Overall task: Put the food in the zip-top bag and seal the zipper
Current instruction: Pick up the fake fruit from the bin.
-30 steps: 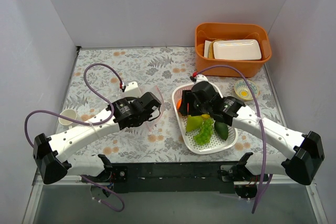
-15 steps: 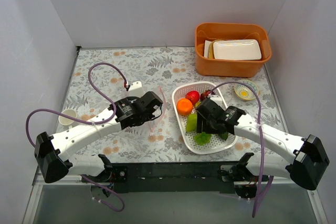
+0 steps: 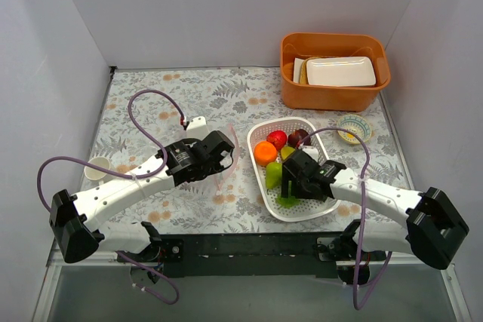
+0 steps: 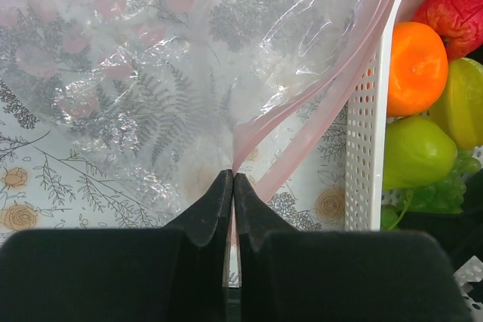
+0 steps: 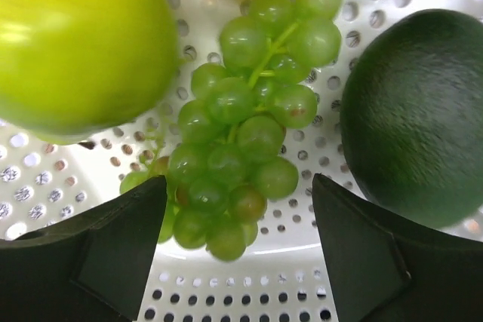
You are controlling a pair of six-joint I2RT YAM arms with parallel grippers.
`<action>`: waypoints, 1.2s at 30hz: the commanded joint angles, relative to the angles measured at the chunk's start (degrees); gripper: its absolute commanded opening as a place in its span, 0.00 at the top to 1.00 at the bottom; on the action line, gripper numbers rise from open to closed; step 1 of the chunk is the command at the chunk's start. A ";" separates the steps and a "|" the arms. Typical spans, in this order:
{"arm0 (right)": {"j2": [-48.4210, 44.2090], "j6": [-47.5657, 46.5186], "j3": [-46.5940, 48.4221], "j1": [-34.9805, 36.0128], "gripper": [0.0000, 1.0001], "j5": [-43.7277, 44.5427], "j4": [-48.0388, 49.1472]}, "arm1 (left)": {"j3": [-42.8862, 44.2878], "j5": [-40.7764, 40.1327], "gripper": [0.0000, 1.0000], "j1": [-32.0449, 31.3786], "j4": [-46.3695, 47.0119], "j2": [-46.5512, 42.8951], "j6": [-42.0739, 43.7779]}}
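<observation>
My left gripper is shut on the pale pink zipper of the clear zip-top bag, which spreads crinkled over the flowered cloth left of the white basket. The food lies in the basket: red apple, plum, orange, yellow-green fruit, green pear. My right gripper is open, low over the basket's near end. The green grapes lie between its wide-apart fingers, with the pear to the left and the avocado to the right.
An orange bin holding a white tray stands at the back right. A small patterned dish sits right of the basket. A white cup stands at the left edge. Grey walls close in three sides.
My right gripper came back from the basket's far end to its near end, sank over the grapes and opened wider. The left gripper kept hold of the zipper, hardly moving.
</observation>
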 commanded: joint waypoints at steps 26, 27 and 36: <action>-14.88 -5.41 2.38 -1.36 0.89 -7.21 8.68 | -0.40 0.83 1.00 0.25 1.59 0.47 0.88; -14.88 -5.85 3.78 -1.27 0.88 -7.56 9.03 | -0.14 0.74 1.00 0.25 1.41 0.65 0.96; -10.41 -13.57 11.26 0.57 0.87 -14.85 17.99 | 2.06 1.35 1.00 0.25 0.62 2.94 1.32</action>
